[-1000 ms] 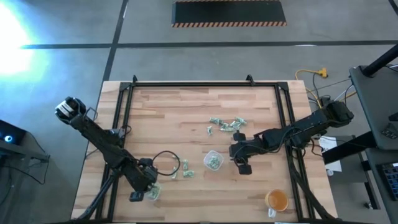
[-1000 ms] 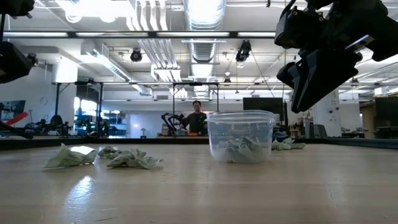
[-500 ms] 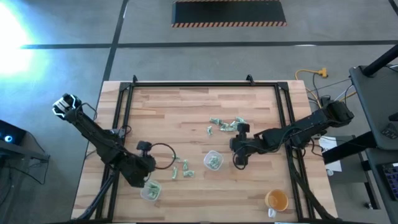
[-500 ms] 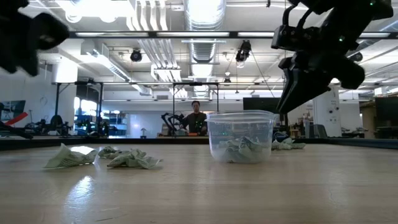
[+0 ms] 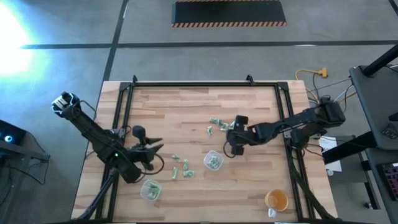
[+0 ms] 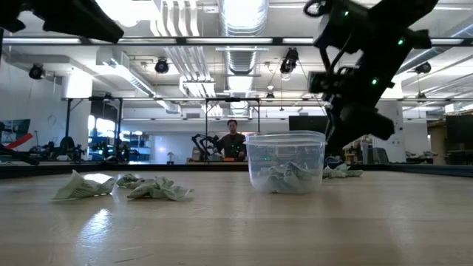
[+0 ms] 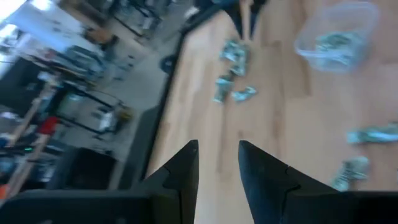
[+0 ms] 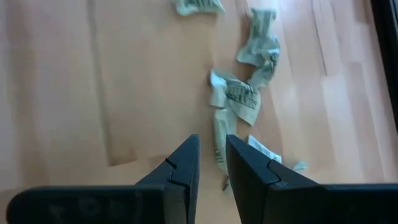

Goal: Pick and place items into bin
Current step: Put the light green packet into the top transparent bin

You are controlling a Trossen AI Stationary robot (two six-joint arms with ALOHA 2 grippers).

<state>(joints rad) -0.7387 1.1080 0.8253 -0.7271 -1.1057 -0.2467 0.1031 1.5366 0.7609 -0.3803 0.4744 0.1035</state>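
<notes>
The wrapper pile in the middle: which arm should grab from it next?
Probably the right. Its gripper hangs beside the wrapper pile, pieces just ahead in its wrist view. The left gripper is across the table.

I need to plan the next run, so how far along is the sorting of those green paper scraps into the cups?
Partly done. Some scraps already sit in the middle clear cup and the near-edge cup. Nothing is in hand: the right gripper, fingers slightly apart, hovers over the far cluster of scraps, and the left gripper is empty. That cluster and the scraps between the cups are left.
</notes>
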